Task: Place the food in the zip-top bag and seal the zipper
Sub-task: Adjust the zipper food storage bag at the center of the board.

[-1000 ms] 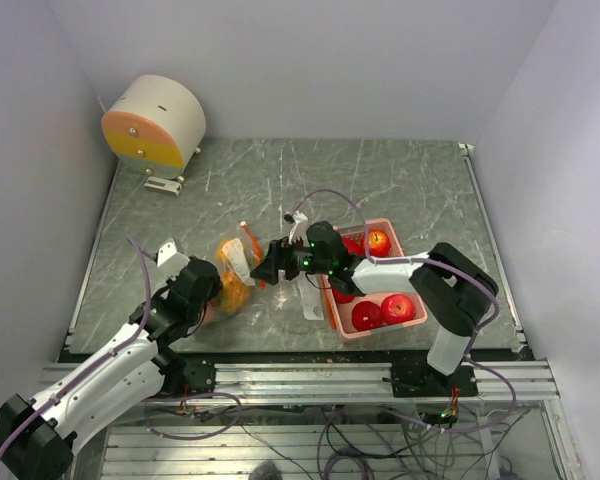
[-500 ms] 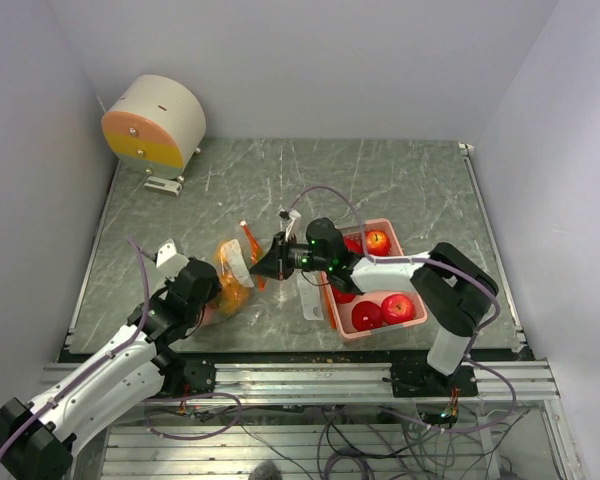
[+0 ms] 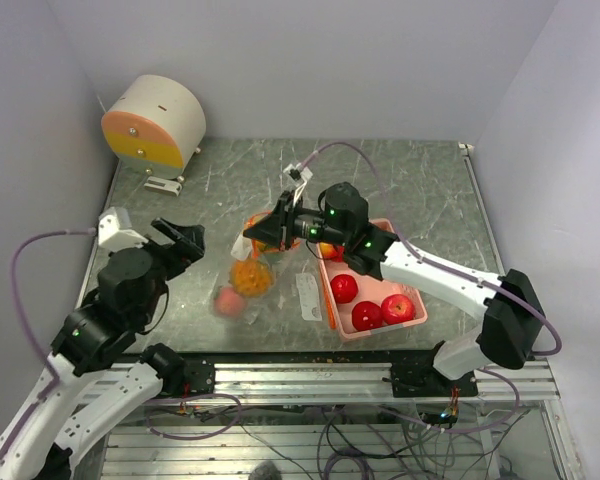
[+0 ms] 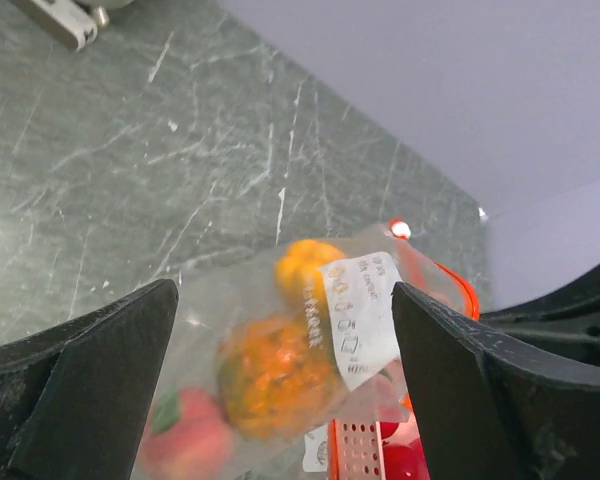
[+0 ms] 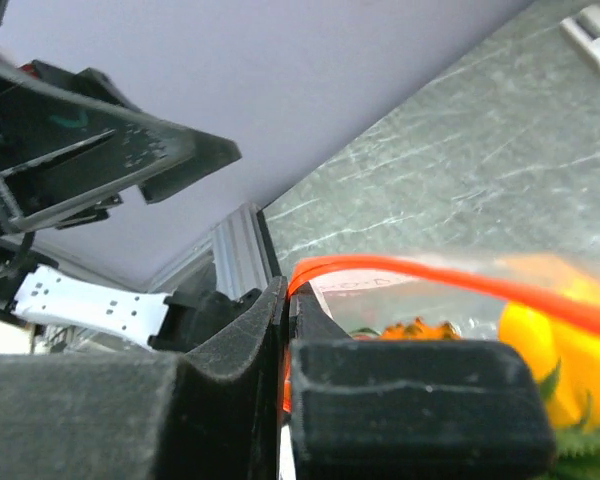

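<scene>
Reaches from the near right corner over the pink basket [image 3: 412, 318], pinching the orange zipper [image 5: 400, 268] of the zip-top bag [image 4: 360, 300] in the tightly closed right gripper [image 3: 268, 232] above the middle of the worktop [image 3: 400, 180]. Holds the left gripper [image 3: 185, 238] spread wide and empty, raised near the left edge. Keeps the orange fruit [image 3: 250, 277], peach [image 3: 228, 299] and pepper [image 4: 305, 262] bagged, the red apples [image 3: 398, 307] in the basket.

a robotics lab test cell: plain white walls [image 3: 280, 60] box in a grey marbled table [image 3: 410, 180], a left arm [image 3: 110, 310] and right arm [image 3: 435, 278] are bolted to an aluminium rail [image 3: 310, 378], loose cables [image 3: 360, 440] hang below it, and toy apples [image 3: 398, 307] sit in a pink basket [image 3: 380, 334].
</scene>
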Tool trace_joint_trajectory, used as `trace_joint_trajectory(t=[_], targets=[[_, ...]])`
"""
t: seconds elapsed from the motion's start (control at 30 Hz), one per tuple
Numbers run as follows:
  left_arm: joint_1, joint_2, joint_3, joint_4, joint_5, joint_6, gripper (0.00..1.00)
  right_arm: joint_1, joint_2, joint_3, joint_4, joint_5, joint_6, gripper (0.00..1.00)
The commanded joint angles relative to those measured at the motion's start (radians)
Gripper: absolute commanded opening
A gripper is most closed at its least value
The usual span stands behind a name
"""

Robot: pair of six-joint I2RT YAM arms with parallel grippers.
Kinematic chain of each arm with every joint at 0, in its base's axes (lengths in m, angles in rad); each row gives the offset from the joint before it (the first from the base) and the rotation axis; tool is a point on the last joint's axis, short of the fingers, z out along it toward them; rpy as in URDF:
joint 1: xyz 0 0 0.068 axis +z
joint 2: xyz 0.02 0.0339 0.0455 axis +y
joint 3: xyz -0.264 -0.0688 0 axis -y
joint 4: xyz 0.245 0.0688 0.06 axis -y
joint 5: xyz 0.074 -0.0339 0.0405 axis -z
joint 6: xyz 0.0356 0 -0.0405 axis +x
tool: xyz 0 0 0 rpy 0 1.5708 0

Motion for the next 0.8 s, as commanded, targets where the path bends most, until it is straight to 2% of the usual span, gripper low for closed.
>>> trace_joint_trajectory(t=[0.0, 0.13, 0.23, 0.4, 0.43, 0.63, 0.73, 0.77], targets=[[-0.002, -0.052, 0.039, -0.041, 0.015, 0.125, 1.0, 0.015, -0.025, 0.127, -0.201, 0.092, -0.118, 0.0], [-0.001, -0.084, 0.012, -0.042, 0.036, 0.116, 0.99, 0.039, -0.006, 0.201, -0.365, 0.116, -0.258, 0.0], [-0.002, -0.098, -0.036, -0.05, 0.062, 0.094, 0.97, 0.112, -0.029, 0.102, -0.377, 0.165, -0.286, 0.0], [-0.001, -0.125, -0.121, -0.029, 0.087, 0.072, 0.96, 0.281, 0.006, -0.062, -0.411, 0.396, -0.257, 0.0], [-0.002, -0.128, -0.133, -0.021, 0.093, 0.071, 0.96, 0.301, 0.011, -0.087, -0.409, 0.432, -0.236, 0.05], [-0.002, -0.113, -0.142, -0.028, 0.097, 0.066, 1.0, 0.313, -0.099, -0.192, -0.386, 0.528, -0.161, 0.56], [-0.001, -0.104, -0.133, -0.034, 0.098, 0.077, 1.0, 0.313, -0.184, -0.206, -0.427, 0.597, -0.136, 0.73], [-0.002, -0.104, -0.131, -0.033, 0.098, 0.08, 1.0, 0.313, -0.206, -0.206, -0.445, 0.611, -0.127, 0.76]])
